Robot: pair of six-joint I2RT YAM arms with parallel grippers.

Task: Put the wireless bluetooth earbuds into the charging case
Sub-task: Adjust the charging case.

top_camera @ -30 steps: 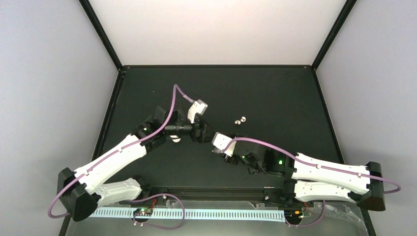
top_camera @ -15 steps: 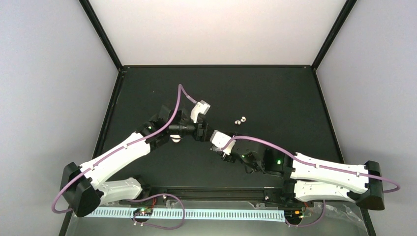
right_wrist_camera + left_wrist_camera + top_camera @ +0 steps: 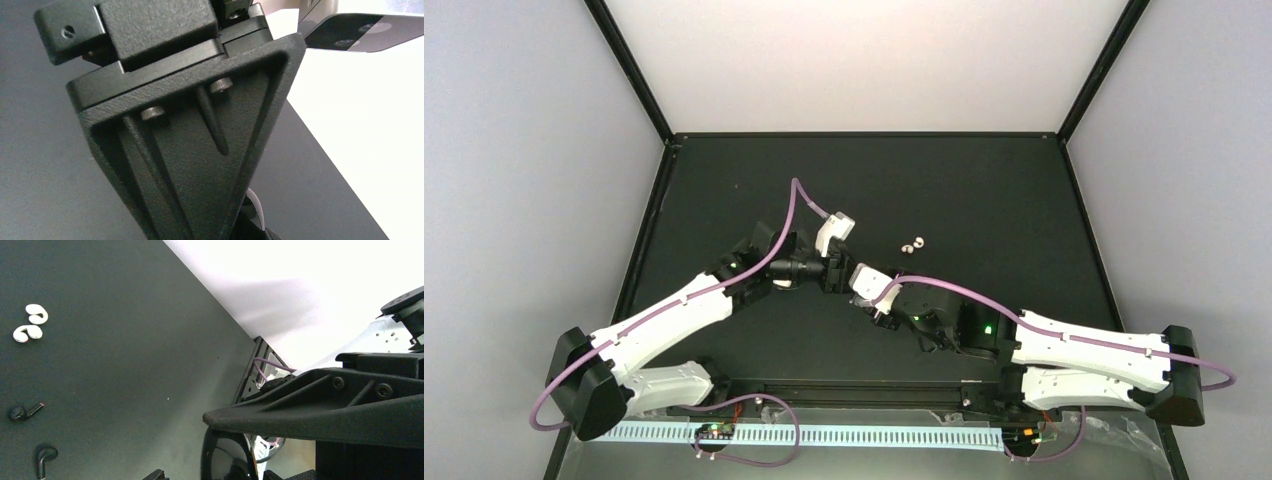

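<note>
Left wrist view, white earbuds [image 3: 32,323]: two tiny glossy buds, each curled like a little hook. They lie side by side, all but touching, flat on the tabletop [image 3: 125,340].
Black earbuds [image 3: 22,412]: a second pair, matt and hard to pick out against the dark surface. One shows a short stem with a pinkish tip. The other, nearer the camera, is a small hooked shape. The two lie apart from each other and near the white pair.
Where they sit, top external view: the white pair is out in the open, just beyond and to the right of the point where the two arms meet.
Glossy black rounded thing [image 3: 222,460]: at the bottom edge of the left wrist view, shiny and curved. Only part of it shows, so what it is, I cannot tell.
Small white rounded thing [image 3: 781,284]: tucked close under the left arm on the tabletop.
Left fingers [image 3: 834,272]: right up against the right ones at mid-table. Wide, narrow or holding something, I cannot tell.
Right fingers [image 3: 848,280]: pointing up and left toward the left ones. Their spread is hidden too, so I cannot tell.
</note>
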